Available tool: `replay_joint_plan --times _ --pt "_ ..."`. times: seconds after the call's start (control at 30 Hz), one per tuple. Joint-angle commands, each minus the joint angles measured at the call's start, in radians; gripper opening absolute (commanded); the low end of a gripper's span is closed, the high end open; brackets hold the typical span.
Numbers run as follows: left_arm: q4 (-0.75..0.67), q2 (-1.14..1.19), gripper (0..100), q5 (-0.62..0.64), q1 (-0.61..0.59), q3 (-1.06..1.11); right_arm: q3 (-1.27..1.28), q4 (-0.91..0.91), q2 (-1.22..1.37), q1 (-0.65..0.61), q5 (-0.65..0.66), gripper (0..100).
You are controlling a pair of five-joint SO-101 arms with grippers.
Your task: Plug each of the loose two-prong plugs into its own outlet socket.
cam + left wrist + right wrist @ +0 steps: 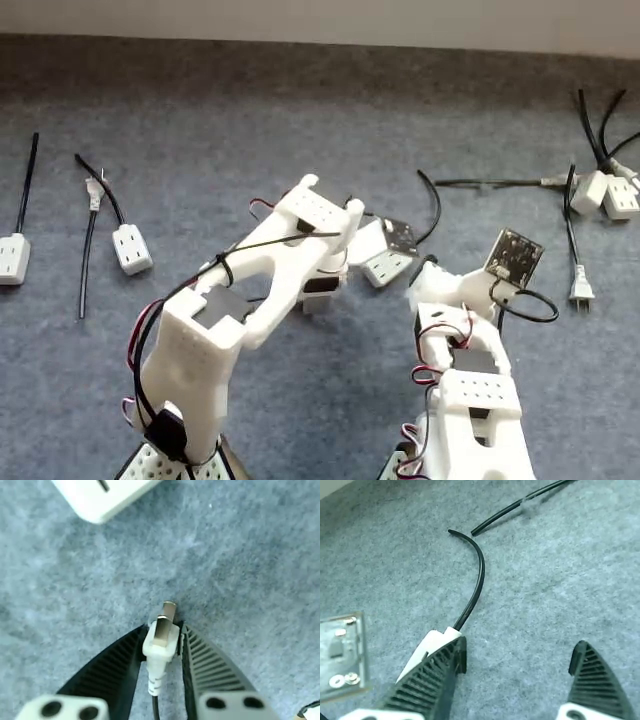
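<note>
Left gripper (pixel 164 630): fingers closed on plug (pixel 161 642) at its moulded body, prongs clear and aimed at outlet block (pixel 100 497), near but not touching. Probably light and rigid, with thin prongs liable to bend and a cord likely to twist it. Grip the body sides only. Right gripper (pixel 522 647): fingers wide, one beside corded white housing (pixel 432 642) on tabletop (pixel 560 580).

A grey felt-covered table (pixel 300 120) bore corded white outlet sockets (pixel 132 249) at both ends and a loose two-prong plug (pixel 580 291) near the right.
</note>
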Motion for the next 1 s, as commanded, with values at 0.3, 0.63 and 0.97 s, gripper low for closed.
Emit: replay_joint_plan --times 0.3,0.63,0.97 --pt "0.069 -0.013 12 0.003 -0.053 -0.002 -0.012 -0.021 -0.018 -0.001 0.009 32.9" --pt "0.069 -0.013 12 0.002 -0.050 0.004 -0.012 -0.021 -0.018 -0.001 0.009 32.9" --pt "0.086 -0.007 14 -0.041 -0.053 0.005 -0.012 -0.021 -0.018 -0.001 0.009 32.9"
